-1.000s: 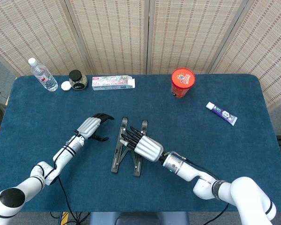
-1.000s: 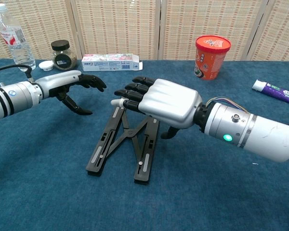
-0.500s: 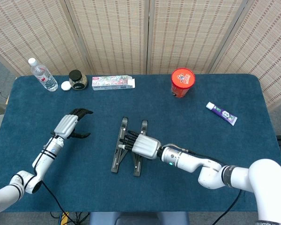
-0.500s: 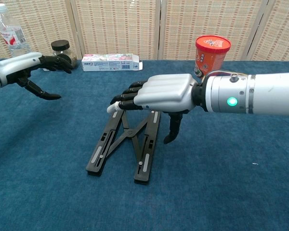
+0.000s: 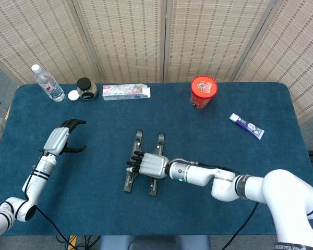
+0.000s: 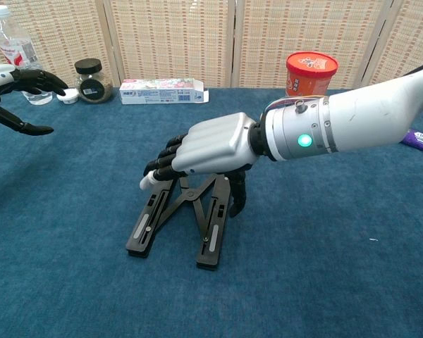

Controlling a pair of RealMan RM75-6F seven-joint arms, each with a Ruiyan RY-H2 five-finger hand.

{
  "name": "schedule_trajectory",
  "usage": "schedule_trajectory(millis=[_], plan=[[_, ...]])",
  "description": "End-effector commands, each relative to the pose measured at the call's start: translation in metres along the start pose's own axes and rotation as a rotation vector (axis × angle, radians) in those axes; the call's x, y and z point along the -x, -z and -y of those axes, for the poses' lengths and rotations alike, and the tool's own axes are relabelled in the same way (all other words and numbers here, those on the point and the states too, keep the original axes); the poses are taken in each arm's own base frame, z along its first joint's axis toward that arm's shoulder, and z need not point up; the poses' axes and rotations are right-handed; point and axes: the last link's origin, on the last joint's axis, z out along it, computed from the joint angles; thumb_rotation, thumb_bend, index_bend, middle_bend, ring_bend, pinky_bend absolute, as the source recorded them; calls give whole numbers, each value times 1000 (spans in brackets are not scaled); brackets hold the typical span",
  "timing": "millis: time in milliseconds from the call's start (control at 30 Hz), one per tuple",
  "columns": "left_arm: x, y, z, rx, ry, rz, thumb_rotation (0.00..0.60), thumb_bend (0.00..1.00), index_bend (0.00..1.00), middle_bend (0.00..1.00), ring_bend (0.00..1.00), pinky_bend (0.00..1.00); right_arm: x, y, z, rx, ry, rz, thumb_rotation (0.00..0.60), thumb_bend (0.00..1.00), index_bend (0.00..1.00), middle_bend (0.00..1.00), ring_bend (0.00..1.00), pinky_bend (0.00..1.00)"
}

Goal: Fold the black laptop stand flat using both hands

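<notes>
The left hand [image 5: 59,140] hovers open and empty, well apart from the laptop stand [image 5: 144,163]. That stand, lying on the surface [image 5: 224,156] under the right hand [image 5: 151,165], looks rigid, light and hinged; its two side rails seem the best grip. The right hand presses it, fingers curled over the left rail. No writing is legible.

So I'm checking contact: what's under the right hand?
The black stand sits under the right hand, legs still spread on the table. The hand hides whether its fingers actually touch the stand.
</notes>
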Motion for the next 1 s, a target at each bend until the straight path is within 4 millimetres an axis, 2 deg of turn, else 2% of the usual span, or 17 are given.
schedule_trajectory(millis=[33,333,1000], plan=[[0,1,3,-9,4,2,600,173,183,195,113,73,6,-6,4,-16,5,15,600,0,0,0,0,0],[2,2,13,-37,11,7,600,172,183,195,113,74,13,-20,3,-39,19,32,600,0,0,0,0,0],[5,2,22,-59,18,-1,600,172,183,196,112,74,9,-39,2,-76,22,76,600,0,0,0,0,0]])
